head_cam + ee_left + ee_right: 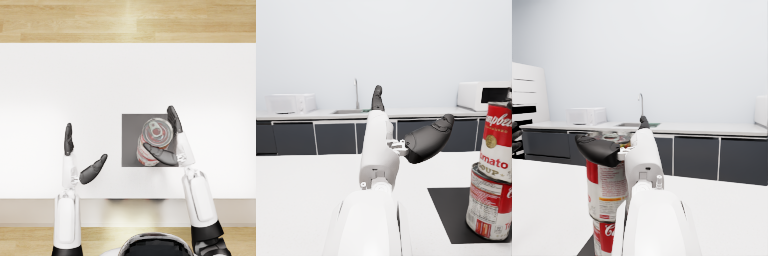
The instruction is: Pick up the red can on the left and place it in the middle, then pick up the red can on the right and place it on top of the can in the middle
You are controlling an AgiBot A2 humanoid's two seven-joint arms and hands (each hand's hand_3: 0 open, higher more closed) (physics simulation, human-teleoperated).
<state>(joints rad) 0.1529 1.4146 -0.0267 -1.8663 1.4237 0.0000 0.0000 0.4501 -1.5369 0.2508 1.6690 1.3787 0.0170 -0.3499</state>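
Gripping the upper red-and-white soup can point(156, 134), the right hand point(171, 145) has it stacked atop the lower red can point(489, 210) on the dark square mat point(131, 141); left hand point(80, 160) spread, holding nothing

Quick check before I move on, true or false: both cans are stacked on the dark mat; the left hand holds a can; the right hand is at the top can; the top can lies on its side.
1. Both cans are stacked on the dark mat. True: the top can sits on the bottom can.
2. The left hand holds a can. False: it is open and holds nothing.
3. The right hand is at the top can. True.
4. The top can lies on its side. False: it stands upright.
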